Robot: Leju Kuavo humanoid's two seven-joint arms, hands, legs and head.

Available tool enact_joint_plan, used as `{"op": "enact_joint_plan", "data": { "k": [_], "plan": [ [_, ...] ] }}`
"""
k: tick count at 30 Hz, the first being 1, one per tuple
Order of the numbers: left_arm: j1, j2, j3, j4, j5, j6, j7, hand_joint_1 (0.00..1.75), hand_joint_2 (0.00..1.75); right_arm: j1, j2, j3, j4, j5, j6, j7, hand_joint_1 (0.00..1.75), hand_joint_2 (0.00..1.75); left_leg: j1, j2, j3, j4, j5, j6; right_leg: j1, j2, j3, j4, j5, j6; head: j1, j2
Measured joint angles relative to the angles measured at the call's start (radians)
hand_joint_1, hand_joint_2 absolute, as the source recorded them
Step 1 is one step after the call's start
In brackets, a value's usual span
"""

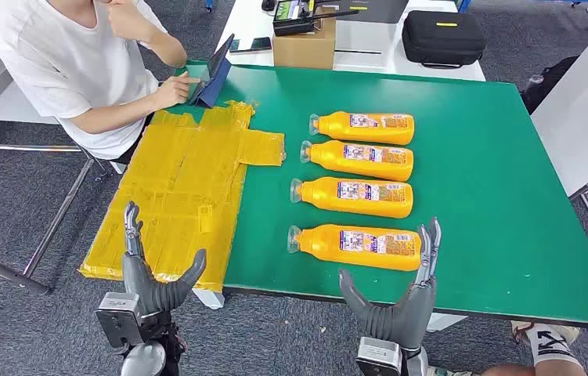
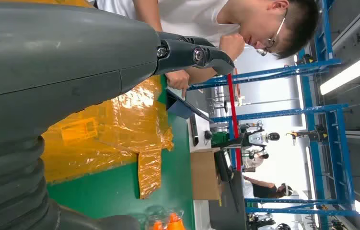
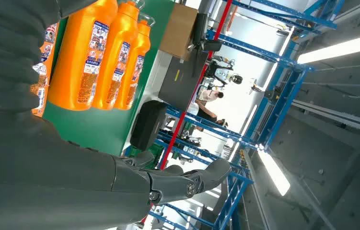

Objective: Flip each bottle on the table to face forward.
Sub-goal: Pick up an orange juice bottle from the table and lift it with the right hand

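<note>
On the left, the left hand (image 1: 149, 282) is raised at the near edge of the green tabletop (image 1: 494, 196), fingers apart and holding nothing, just in front of the yellow taped sheet (image 1: 185, 188). Behind the sheet a person (image 1: 71, 63) in a white shirt touches a tablet (image 1: 214, 74). In the middle, four orange bottles (image 1: 359, 196) lie on their sides in a column, caps to the left, labels up. The right hand (image 1: 400, 301) is at the near edge, fingers spread, empty; one fingertip is near the closest bottle (image 1: 357, 245). A cardboard box (image 1: 304, 45) and a black case (image 1: 442, 37) are on the white table behind.
</note>
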Motion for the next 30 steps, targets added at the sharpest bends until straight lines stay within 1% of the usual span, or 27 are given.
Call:
{"op": "enact_joint_plan", "data": {
  "k": [9, 11, 14, 16, 19, 22, 24, 26, 30],
  "plan": [
    [0.000, 0.000, 0.000, 0.001, 0.000, 0.000, 0.000, 0.00, 1.75, 0.000, 0.000, 0.000, 0.000, 0.014, 0.000, 0.000, 0.00, 1.75, 0.000, 0.000, 0.000, 0.000, 0.000, 0.000, 0.000, 0.000, 0.000, 0.000, 0.000, 0.000, 0.000, 0.000],
    [0.000, 0.000, 0.000, 0.001, 0.000, 0.005, 0.000, 0.00, 1.75, 0.001, 0.001, -0.006, 0.003, 0.064, 0.000, 0.000, 0.00, 1.75, 0.000, 0.000, 0.000, 0.000, 0.000, 0.000, 0.000, 0.000, 0.000, 0.000, 0.000, 0.000, 0.000, 0.000],
    [0.003, 0.000, 0.000, -0.002, 0.011, 0.009, 0.000, 0.00, 1.75, 0.002, 0.009, -0.036, 0.030, 0.196, 0.000, 0.021, 0.00, 1.75, 0.000, 0.000, 0.000, 0.000, 0.000, 0.000, 0.000, 0.000, 0.000, 0.000, 0.000, 0.000, 0.000, 0.000],
    [0.010, 0.000, 0.003, -0.011, 0.035, -0.018, 0.000, 0.00, 1.75, -0.001, 0.007, -0.064, 0.059, 0.302, 0.001, 0.083, 0.00, 1.75, 0.000, 0.000, 0.000, 0.000, 0.000, 0.000, 0.000, 0.000, 0.000, 0.000, 0.000, 0.000, 0.000, 0.000],
    [0.023, 0.000, 0.009, -0.038, 0.059, -0.084, 0.000, 0.00, 1.75, -0.014, -0.022, -0.100, 0.110, 0.457, 0.017, 0.216, 0.00, 1.75, 0.000, 0.000, 0.000, 0.000, 0.000, 0.000, 0.000, 0.000, 0.001, 0.000, 0.000, 0.000, 0.000, 0.000],
    [0.035, -0.003, 0.015, -0.074, 0.057, -0.145, 0.000, 0.00, 1.75, -0.035, -0.071, -0.131, 0.159, 0.540, 0.072, 0.339, 0.00, 1.75, -0.001, -0.001, 0.000, 0.000, 0.000, 0.000, -0.001, 0.000, 0.001, 0.000, 0.000, 0.000, 0.000, 0.000],
    [0.044, -0.009, 0.018, -0.101, 0.049, -0.175, 0.000, 0.00, 1.75, -0.051, -0.104, -0.150, 0.185, 0.575, 0.111, 0.403, 0.00, 1.75, -0.001, -0.001, 0.000, 0.000, 0.000, 0.000, -0.001, 0.000, 0.001, 0.000, 0.000, 0.001, 0.000, 0.000],
    [0.051, -0.013, 0.017, -0.129, 0.035, -0.184, 0.000, 0.00, 1.75, -0.066, -0.132, -0.167, 0.205, 0.595, 0.142, 0.440, 0.00, 1.75, -0.001, -0.001, 0.000, 0.000, 0.000, 0.000, -0.001, 0.000, 0.001, 0.000, 0.001, 0.001, 0.000, 0.000],
    [0.057, -0.014, -0.002, -0.169, 0.009, -0.169, 0.000, 0.00, 1.75, -0.092, -0.169, -0.187, 0.230, 0.616, 0.166, 0.463, 0.00, 1.75, -0.001, -0.001, 0.000, 0.000, 0.000, 0.000, 0.000, 0.000, 0.001, 0.000, 0.001, 0.001, 0.000, 0.000]
  ]
}}
